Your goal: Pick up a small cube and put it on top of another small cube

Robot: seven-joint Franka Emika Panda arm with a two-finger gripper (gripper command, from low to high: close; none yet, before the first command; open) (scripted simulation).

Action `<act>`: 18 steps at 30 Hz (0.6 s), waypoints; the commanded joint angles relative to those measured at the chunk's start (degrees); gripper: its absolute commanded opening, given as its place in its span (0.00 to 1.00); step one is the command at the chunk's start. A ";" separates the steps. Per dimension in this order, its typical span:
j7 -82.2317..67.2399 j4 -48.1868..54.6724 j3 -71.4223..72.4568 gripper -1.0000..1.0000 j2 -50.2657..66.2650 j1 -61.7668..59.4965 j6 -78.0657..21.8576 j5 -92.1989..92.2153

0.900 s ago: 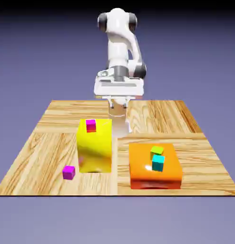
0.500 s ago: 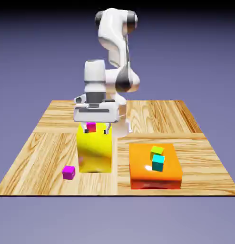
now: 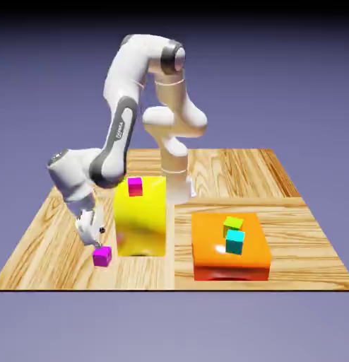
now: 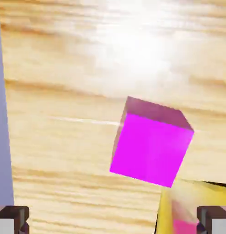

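The small magenta-purple cube (image 3: 102,256) lies on the wooden table (image 3: 57,240), close to the front left corner of the big yellow block (image 3: 140,215). The arm bends low to the exterior view's left, and my gripper (image 3: 96,240) hangs just above and behind the cube. The hand view shows this cube (image 4: 151,141) large, right of the middle and ahead of the gripper (image 4: 113,221). The grey fingertips (image 4: 12,219) stand wide apart at the bottom corners with nothing between them, so the gripper is open.
A pinker small cube (image 3: 135,186) sits on top of the yellow block. The orange block (image 3: 209,247) at the right carries a green cube (image 3: 233,224) and a teal cube (image 3: 234,242). The table's front edge (image 3: 99,288) runs close to the purple cube.
The arm has swung from over the yellow block down to the exterior view's left, bringing the gripper just above the purple cube. No cube has moved.
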 commanded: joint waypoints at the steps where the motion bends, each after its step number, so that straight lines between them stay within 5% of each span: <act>1: 0.37 -0.21 -0.19 0.50 -0.02 -0.04 0.15 0.42; 7: -4.91 0.97 4.48 0.50 8.57 -1.22 6.66 7.89; 8: -4.91 0.97 4.48 0.00 8.58 -1.22 6.66 7.89; 18: -2.47 3.91 -0.40 0.00 -2.59 7.55 -5.36 -11.68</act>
